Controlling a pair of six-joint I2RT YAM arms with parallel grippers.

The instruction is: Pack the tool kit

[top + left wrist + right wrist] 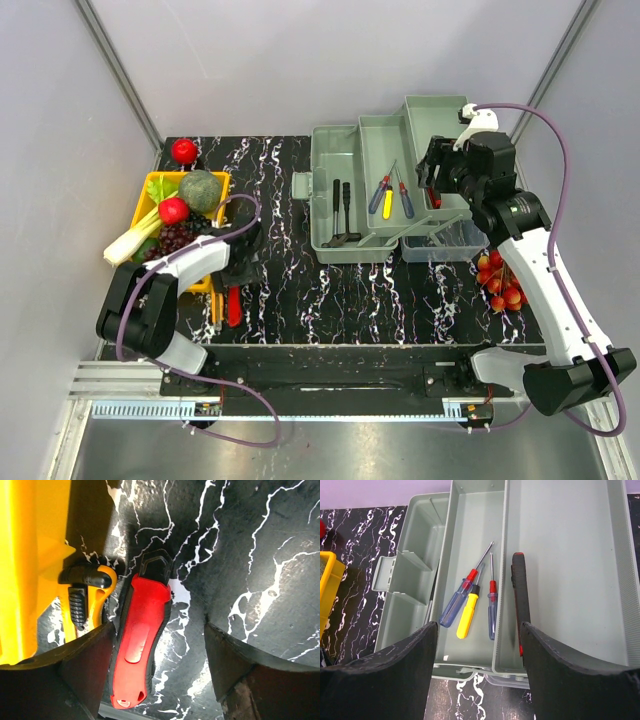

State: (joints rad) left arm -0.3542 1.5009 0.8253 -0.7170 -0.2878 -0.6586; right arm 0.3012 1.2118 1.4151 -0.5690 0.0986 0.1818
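Because the L arm's own wrist sits over it, L claw (160,635) hidden: top view hides its fingers, so wrist cam only.
Cut off: both claws' fingers run out the bottom of their wrist views; yellow tray (25,570) cropped at left edge.
Hard to tell: yellow-black tool (87,597) by the tray, type unclear; black items (342,205) in toolbox's (328,150) left tray too small to name.
L arm: folded low, wrist bent down over table (260,555) beside yellow tray.
L claw: fingers apart, red-handled tool (140,640) flat on table between them, close by one finger, contact unclear, not clamped.
R arm: extended fwd, wrist tipped down over open toolbox.
R claw (477,630): fingers apart, holding nothing.
Toolbox: open, far centre-right of table; 3 screwdrivers (468,614) in mid tray, red-black tool (518,595) in big compartment, against its wall.
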